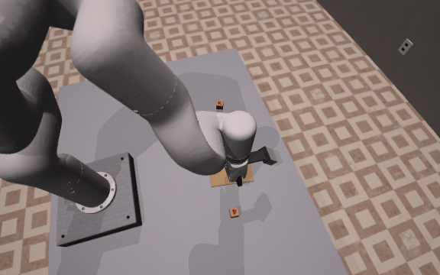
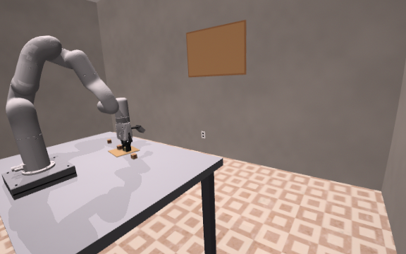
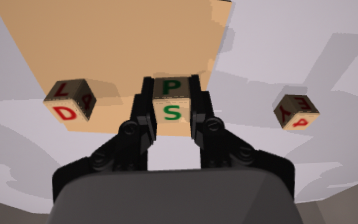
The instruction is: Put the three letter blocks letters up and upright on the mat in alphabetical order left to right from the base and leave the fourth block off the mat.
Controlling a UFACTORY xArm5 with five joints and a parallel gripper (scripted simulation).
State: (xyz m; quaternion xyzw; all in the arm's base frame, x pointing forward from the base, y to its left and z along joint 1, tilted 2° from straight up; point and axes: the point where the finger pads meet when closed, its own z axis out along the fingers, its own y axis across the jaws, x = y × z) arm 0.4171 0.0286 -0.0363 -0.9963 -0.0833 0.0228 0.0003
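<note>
From the top view, my own arm hides most of the work. The K block (image 1: 219, 104) (image 2: 109, 141) sits on the table, well off the mat (image 1: 217, 180) (image 2: 118, 154) (image 3: 130, 40), so that letter has yet to be brought over. On the other side the block with the 4 up (image 1: 234, 212) (image 2: 133, 156) (image 3: 300, 121) lies off the mat, where I judge it should stay. My claw (image 1: 239, 182) (image 2: 127, 149) (image 3: 172, 89) covers whatever it has hold of here.

The exterior view shows my height better: my fingertips are down at the mat, with the D block (image 2: 119, 147) (image 3: 65, 112) beside them. The letters are too small to read from there (I borrow them from the other two views), and I cannot tell whether my load touches the mat.

The wrist view gives me what the top view hides: my fingers are clamped on the S block (image 3: 172, 107), S up and P on a side face. D stands apart to its left, over the mat's edge region and a little turned; whether it is fully on, I cannot tell. K is out of this view.

I judge the order to be D, K, S, so two letters are at or over the mat and one is missing. Left to do: settle and release S, bring K into the middle, check D's footing and the spacing, then back away.
</note>
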